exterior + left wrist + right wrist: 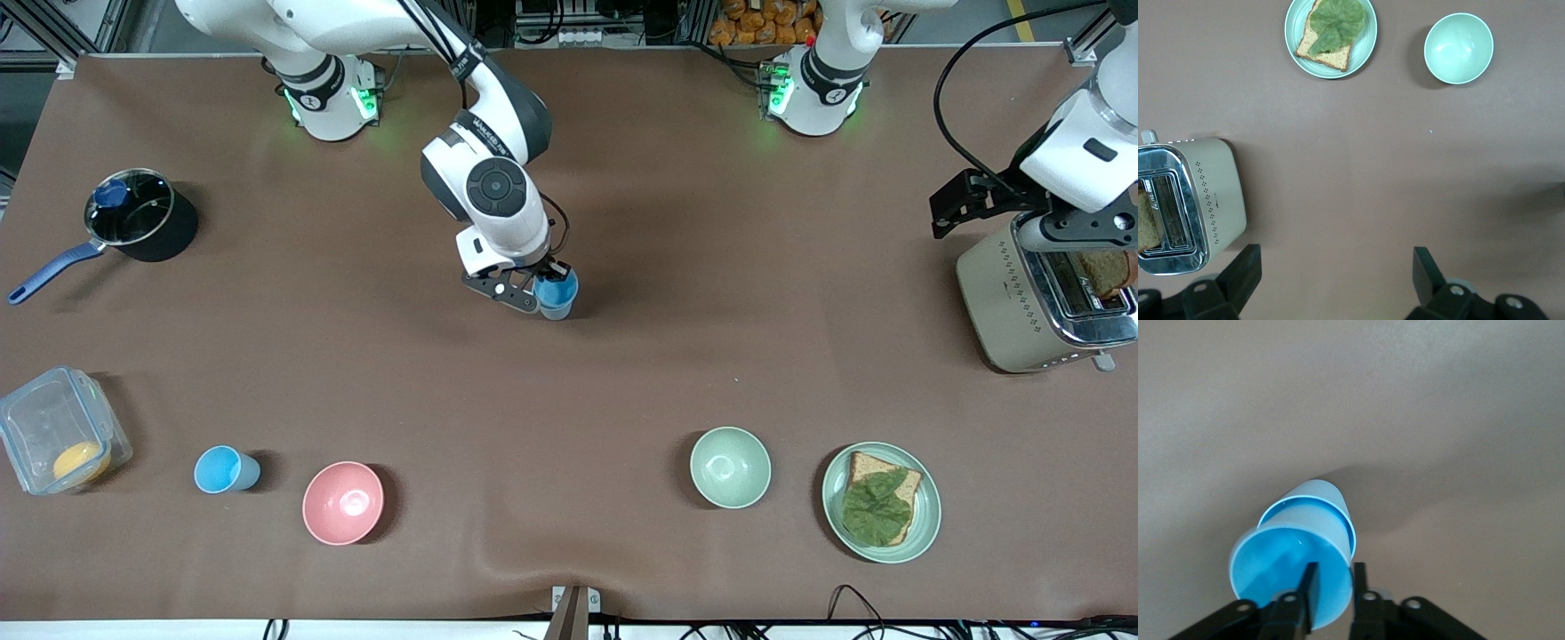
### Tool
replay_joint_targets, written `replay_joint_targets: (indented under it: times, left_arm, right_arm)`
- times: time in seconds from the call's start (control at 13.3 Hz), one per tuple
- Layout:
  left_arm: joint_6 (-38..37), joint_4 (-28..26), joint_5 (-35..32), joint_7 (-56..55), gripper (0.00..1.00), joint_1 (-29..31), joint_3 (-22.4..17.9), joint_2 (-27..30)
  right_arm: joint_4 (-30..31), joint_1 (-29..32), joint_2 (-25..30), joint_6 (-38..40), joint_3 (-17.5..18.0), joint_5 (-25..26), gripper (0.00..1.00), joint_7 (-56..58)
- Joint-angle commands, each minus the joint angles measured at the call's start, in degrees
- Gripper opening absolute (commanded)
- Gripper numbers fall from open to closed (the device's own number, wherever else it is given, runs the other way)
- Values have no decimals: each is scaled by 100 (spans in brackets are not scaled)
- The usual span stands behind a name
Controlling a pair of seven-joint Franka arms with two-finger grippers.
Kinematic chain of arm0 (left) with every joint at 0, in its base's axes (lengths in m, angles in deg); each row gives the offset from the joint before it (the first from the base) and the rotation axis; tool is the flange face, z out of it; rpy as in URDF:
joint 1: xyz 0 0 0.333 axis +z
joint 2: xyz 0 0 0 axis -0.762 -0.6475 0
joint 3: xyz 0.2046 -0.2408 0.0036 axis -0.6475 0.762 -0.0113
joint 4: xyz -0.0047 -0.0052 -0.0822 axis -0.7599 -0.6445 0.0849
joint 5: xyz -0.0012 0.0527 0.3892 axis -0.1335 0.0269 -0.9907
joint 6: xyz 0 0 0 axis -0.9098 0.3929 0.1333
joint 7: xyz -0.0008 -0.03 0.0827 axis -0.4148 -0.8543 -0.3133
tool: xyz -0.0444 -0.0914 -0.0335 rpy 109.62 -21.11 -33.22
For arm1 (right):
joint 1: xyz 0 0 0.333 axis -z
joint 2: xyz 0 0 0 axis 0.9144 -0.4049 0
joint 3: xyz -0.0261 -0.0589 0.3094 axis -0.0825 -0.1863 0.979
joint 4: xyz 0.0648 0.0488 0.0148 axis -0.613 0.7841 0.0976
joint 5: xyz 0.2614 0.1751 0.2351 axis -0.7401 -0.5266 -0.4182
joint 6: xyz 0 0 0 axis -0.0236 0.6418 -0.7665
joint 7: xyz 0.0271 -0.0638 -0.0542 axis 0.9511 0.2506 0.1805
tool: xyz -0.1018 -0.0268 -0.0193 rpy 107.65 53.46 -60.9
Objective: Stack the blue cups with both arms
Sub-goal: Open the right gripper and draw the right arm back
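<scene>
My right gripper (pixel 547 283) is over the middle of the table, opening around the wall of a blue cup (pixel 560 286), one finger inside and one outside. In the right wrist view my right gripper (pixel 1333 570) is letting go of that cup (pixel 1271 567), nested in a second blue cup (pixel 1328 500), whose base (pixel 556 309) shows below it. A third blue cup (pixel 222 468) stands near the front edge toward the right arm's end, beside a pink bowl (pixel 343 502). My left gripper (pixel 973 203) waits open and empty beside the toaster (pixel 1031 298); its fingers (pixel 1245 273) are spread wide over bare table.
A black saucepan (pixel 142 216) with a blue knob on its glass lid and a clear container (pixel 58 431) sit toward the right arm's end. A green bowl (pixel 730 467) and a plate (pixel 925 524) with bread and a leaf lie near the front edge; both show in the left wrist view, the bowl (pixel 1458 48) beside the plate (pixel 1293 40).
</scene>
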Motion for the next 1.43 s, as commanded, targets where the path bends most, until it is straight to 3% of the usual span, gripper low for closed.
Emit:
replay_joint_targets:
  times: [0.0,0.38,0.75,1.05,1.13,1.28,1.35]
  left_arm:
    - [-73,-43,177,-51,100,23,-30,124]
    - [-82,-25,168,11,100,120,-57,159]
    - [-73,-8,238,-77,100,137,-74,133]
    - [-38,-16,265,-7,100,242,-74,124]
    - [-38,-16,273,-6,100,443,13,115]
    - [-38,-34,282,-6,100,1031,626,115]
    - [-38,-8,213,2,100,981,638,115]
  right_arm:
    - [-215,32,35,211,-64,-87,100,72]
    - [-233,908,562,1581,-90,1,100,1922]
    - [-233,2507,1001,2161,-108,194,100,4296]
    - [-224,3256,1555,2329,-99,546,100,5009]
    - [-233,3353,1695,2478,-99,546,100,5246]
    - [-233,3643,2002,2663,-82,546,100,5660]
    - [-242,3731,2152,2829,-90,546,100,5932]
